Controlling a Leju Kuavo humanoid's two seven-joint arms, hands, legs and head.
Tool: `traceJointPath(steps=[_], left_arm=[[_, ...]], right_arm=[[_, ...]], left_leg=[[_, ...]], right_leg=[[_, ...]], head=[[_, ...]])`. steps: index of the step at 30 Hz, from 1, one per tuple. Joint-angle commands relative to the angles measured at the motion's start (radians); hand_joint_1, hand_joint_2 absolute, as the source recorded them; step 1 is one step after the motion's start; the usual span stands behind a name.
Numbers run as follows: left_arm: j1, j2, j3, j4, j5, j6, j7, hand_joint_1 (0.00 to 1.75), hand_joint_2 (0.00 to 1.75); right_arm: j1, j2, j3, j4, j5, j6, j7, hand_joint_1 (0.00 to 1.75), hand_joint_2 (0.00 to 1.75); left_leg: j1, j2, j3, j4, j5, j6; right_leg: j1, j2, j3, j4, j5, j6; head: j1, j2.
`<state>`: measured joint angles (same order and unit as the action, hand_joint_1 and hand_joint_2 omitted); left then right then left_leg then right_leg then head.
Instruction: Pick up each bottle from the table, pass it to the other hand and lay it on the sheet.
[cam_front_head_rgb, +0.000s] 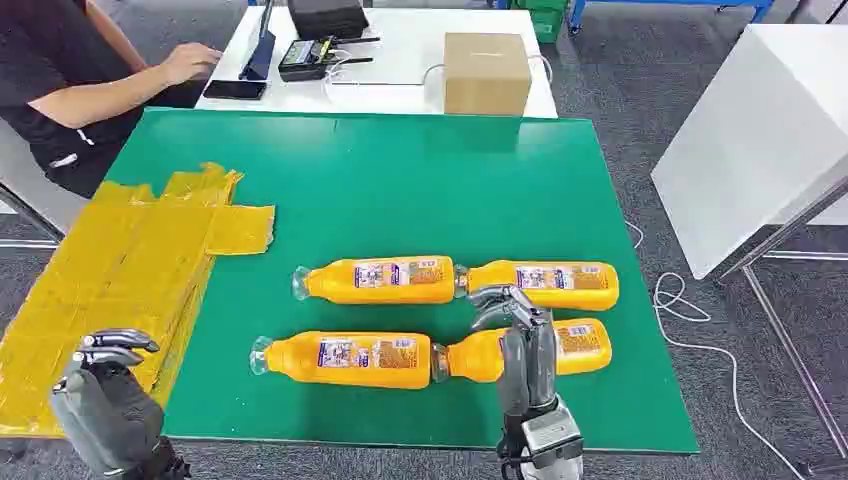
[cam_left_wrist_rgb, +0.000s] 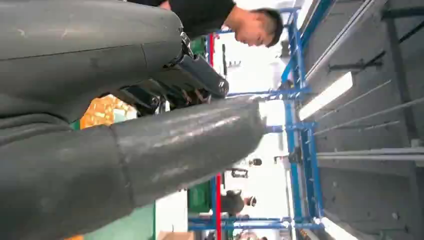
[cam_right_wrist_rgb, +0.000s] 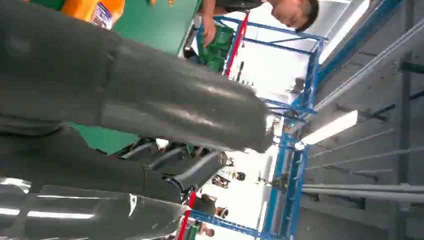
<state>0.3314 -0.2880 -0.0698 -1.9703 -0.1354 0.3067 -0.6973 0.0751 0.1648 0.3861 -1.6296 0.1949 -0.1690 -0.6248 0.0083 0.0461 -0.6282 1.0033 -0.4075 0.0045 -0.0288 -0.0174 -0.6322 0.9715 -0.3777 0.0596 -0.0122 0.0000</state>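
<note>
We see four orange bottles lying on their sides on the green table (cam_front_head_rgb: 400, 180), in two rows of two. In the far row lie the far left bottle (cam_front_head_rgb: 378, 280) and the far right bottle (cam_front_head_rgb: 545, 283), end to end, nearly touching. In the near row lie the near left bottle (cam_front_head_rgb: 345, 358) and the near right bottle (cam_front_head_rgb: 575, 343), also end to end.

Our right hand (cam_front_head_rgb: 520, 335) reaches in from below and sits over the near right bottle, covering its middle. Its fingers curl forward at the far side of that bottle, just short of the far right bottle. They do not grip the bottle but hover well above it. In the right wrist view the thumb (cam_right_wrist_rgb: 165, 107) and the dark fingers (cam_right_wrist_rgb: 190, 172) stand apart, with a bit of orange bottle at the picture's edge.

Our left hand (cam_front_head_rgb: 105, 395) hangs at the near left corner, over the yellow sheet (cam_front_head_rgb: 110, 275), which covers the table's left edge. Its fingers are loosely curled and hold nothing.

Beyond the green table stands a white table (cam_front_head_rgb: 400, 60) with a cardboard box (cam_front_head_rgb: 486, 72) and some devices. A person (cam_front_head_rgb: 70, 80) sits at the far left, a hand on that table.
</note>
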Motion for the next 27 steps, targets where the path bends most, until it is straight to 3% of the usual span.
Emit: traceJointPath(steps=[1,4,5,6,7,17,18,19,27], left_arm=[[0.007,-0.015,-0.006,0.113,0.007,-0.036,-0.001,0.00,0.00],[0.002,-0.016,0.003,0.124,0.013,-0.046,-0.001,0.00,0.00],[0.002,-0.016,0.003,0.124,0.013,-0.046,-0.001,0.00,0.00],[0.002,-0.016,0.003,0.124,0.013,-0.046,-0.001,0.00,0.00],[0.002,-0.016,0.003,0.124,0.013,-0.046,-0.001,0.00,0.00],[0.002,-0.016,0.003,0.124,0.013,-0.046,-0.001,0.00,0.00],[0.001,-0.017,0.006,0.125,0.014,-0.050,-0.001,0.00,0.00],[-0.025,-0.036,0.038,0.171,0.007,-0.093,-0.001,0.00,0.00],[-0.030,-0.046,0.058,0.181,0.013,-0.109,-0.001,0.00,0.00]], right_arm=[[-0.033,-0.025,0.016,0.099,0.069,-0.024,0.077,0.00,0.00],[-0.034,-0.030,0.022,0.102,0.098,-0.026,0.102,0.00,0.00],[-0.034,-0.030,0.022,0.102,0.098,-0.026,0.102,0.00,0.00],[-0.034,-0.030,0.022,0.102,0.098,-0.026,0.102,0.00,0.00],[-0.034,-0.030,0.022,0.102,0.098,-0.026,0.102,0.00,0.00],[-0.034,-0.030,0.022,0.102,0.098,-0.026,0.102,0.00,0.00],[-0.034,-0.032,0.026,0.101,0.102,-0.020,0.110,0.00,1.75],[-0.072,-0.061,0.124,0.162,0.405,0.042,0.339,0.00,1.75],[-0.088,-0.071,0.170,0.196,0.479,0.048,0.381,0.00,1.75]], left_leg=[[0.001,-0.002,0.006,-0.001,-0.002,0.000],[0.002,-0.005,0.011,-0.001,-0.005,0.000],[0.001,-0.003,0.005,-0.002,-0.002,0.001],[0.002,-0.005,0.011,-0.001,-0.006,0.001],[0.000,-0.002,0.004,-0.001,-0.002,0.000],[0.002,-0.004,0.007,-0.001,-0.004,0.000],[0.001,-0.002,0.004,-0.001,-0.003,0.000],[0.000,-0.002,0.003,-0.001,-0.002,0.001],[0.001,-0.003,0.007,-0.001,-0.004,0.000]], right_leg=[[0.000,0.001,0.006,-0.002,-0.002,-0.003],[0.001,0.002,0.011,-0.002,-0.004,-0.005],[0.000,0.001,0.005,-0.002,-0.002,-0.002],[0.001,0.002,0.011,-0.001,-0.004,-0.005],[-0.001,0.001,0.004,-0.001,-0.001,-0.001],[0.000,0.002,0.007,-0.001,-0.003,-0.003],[0.000,0.001,0.004,-0.001,-0.002,-0.002],[-0.001,0.001,0.003,-0.001,-0.002,-0.001],[0.000,0.002,0.007,-0.002,-0.002,-0.003]], head=[[0.000,0.000],[0.000,0.000],[0.000,0.000],[0.000,0.000],[0.000,0.000],[0.000,0.000],[0.000,0.000],[0.000,0.000],[0.000,0.000]])
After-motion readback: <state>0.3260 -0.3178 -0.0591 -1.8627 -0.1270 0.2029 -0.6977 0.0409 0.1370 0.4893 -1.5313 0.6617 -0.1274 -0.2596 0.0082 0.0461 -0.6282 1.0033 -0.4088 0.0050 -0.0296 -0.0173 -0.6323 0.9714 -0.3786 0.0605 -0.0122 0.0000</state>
